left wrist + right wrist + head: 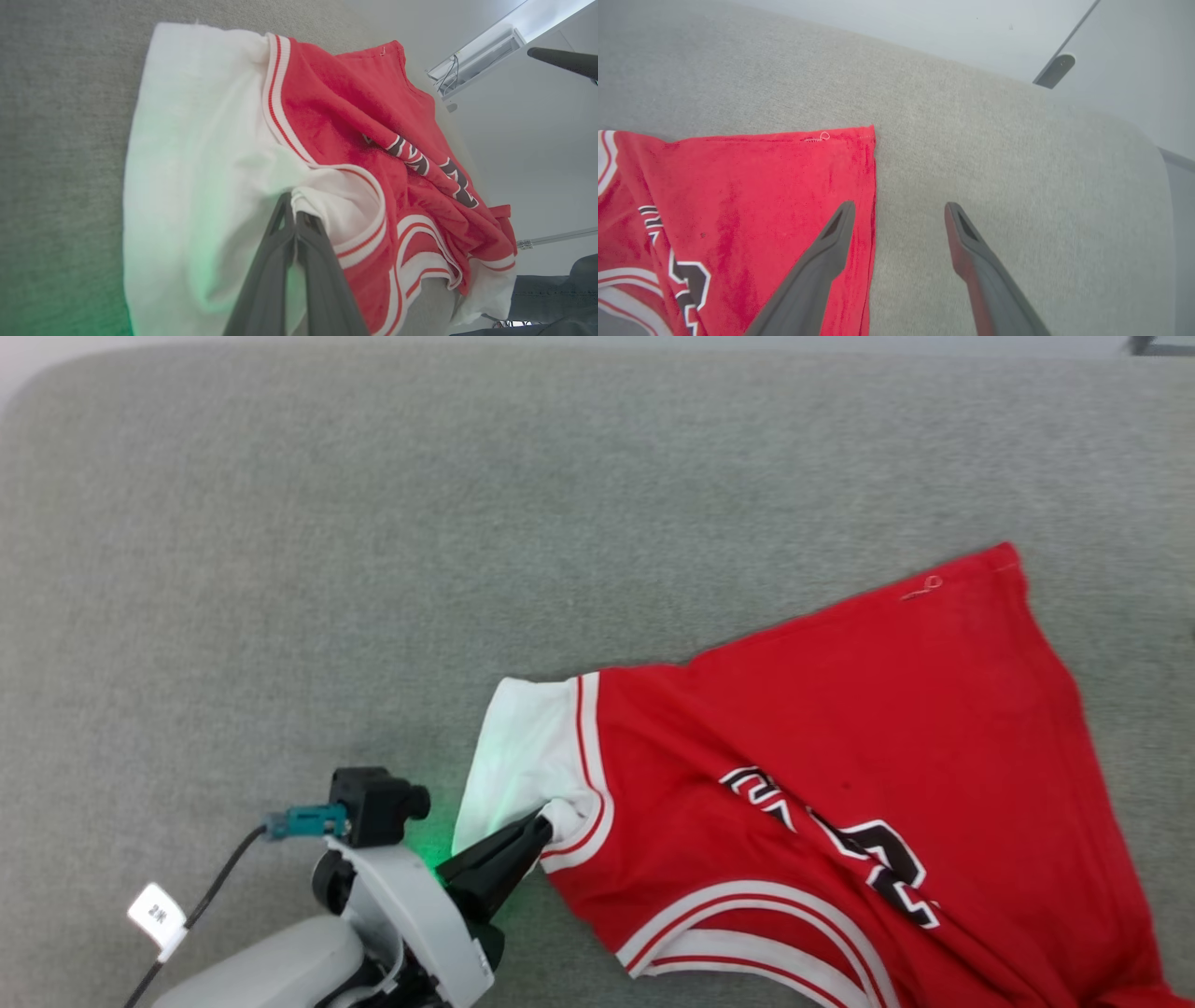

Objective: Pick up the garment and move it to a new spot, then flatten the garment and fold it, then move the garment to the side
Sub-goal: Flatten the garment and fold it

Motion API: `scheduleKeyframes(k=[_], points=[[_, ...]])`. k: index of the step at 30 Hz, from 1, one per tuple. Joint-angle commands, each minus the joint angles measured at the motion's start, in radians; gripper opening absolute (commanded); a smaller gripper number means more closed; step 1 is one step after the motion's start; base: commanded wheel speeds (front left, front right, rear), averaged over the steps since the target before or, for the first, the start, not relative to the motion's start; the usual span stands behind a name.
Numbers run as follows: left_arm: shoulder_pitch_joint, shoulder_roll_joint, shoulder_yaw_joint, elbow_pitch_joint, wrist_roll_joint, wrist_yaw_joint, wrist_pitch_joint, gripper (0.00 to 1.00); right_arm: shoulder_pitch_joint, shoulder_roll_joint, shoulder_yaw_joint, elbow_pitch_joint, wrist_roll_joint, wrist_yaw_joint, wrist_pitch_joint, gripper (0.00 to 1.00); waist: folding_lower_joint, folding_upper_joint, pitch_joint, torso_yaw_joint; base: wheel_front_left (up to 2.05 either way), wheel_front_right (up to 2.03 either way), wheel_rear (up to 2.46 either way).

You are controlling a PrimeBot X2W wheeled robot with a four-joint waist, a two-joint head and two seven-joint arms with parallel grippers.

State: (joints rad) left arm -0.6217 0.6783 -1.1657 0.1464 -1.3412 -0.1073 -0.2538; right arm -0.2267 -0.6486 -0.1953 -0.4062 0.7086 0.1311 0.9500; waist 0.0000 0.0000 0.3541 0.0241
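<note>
The garment is a red jersey T-shirt with white sleeves, striped trim and black lettering, spread rumpled over the right half of the grey surface. My left gripper is shut on the white sleeve near its striped seam; in the left wrist view the gripper pinches a bunched fold of sleeve. My right gripper hangs open above the garment's right side edge, one finger over the red cloth, the other over bare surface.
A grey felt-like table top stretches to the left and back. Its rounded far edge shows in the right wrist view. A cable and white tag hang by my left forearm. A person's dark trouser leg shows at the left wrist view's lower right.
</note>
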Motion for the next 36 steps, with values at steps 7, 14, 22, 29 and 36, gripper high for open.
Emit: scheduleKeyframes(k=[7,14,22,29,36], points=[[-0.051,-0.021,0.001,0.02,0.024,-0.014,0.011,0.0,-0.322,-0.005,0.303,0.293,-0.122,-0.001,-0.111,1.0,0.0,0.0,0.089,0.076,0.0,0.0,0.0],[-0.097,-0.054,-0.011,0.04,0.038,-0.02,0.024,0.0,-0.454,-0.015,0.474,0.556,-0.137,-0.001,-0.153,1.0,0.0,0.0,0.151,0.123,0.0,0.0,0.0],[-0.113,-0.069,-0.016,0.07,0.036,-0.02,0.018,0.0,-0.485,-0.022,0.617,0.679,-0.058,-0.001,-0.139,0.05,0.0,0.0,0.176,0.137,0.0,0.0,0.0],[-0.105,-0.064,0.011,0.062,0.015,-0.02,0.003,0.0,-0.519,-0.019,0.606,0.724,-0.004,-0.001,-0.201,0.0,0.0,0.0,0.144,0.12,0.0,0.0,0.0],[-0.148,-0.045,0.083,0.003,-0.018,-0.022,-0.009,0.0,-0.597,0.013,0.503,0.779,0.026,-0.001,-0.355,0.0,0.0,0.0,0.089,0.085,0.0,0.0,0.0]])
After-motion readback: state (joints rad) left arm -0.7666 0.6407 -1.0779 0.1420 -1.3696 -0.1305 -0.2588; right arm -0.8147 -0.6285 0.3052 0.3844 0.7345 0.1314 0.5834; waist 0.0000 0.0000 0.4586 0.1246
